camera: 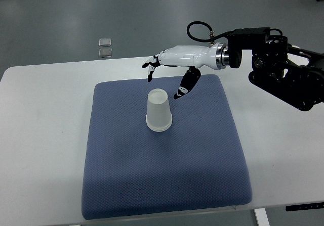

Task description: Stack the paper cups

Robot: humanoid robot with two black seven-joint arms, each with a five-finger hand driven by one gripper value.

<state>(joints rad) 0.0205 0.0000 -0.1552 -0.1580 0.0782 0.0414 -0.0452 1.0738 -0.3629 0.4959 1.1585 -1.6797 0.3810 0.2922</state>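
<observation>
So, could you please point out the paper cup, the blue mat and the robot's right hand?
paper cup (159, 110): top view, on its side wall.
blue mat (152, 175): top view, on bare fabric.
right hand (174, 64): top view, on the white palm shell.

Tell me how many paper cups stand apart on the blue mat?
1: an upside-down paper cup stack near the blue mat centre, below the open right hand. Nested cups cannot be counted.

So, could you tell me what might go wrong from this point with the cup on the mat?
The right hand hovers open just behind the upside-down paper cup, holding nothing. A low pass by its thumb could tip the light cup over. The cup stands on a soft blue mat, so it may wobble if nudged.
</observation>
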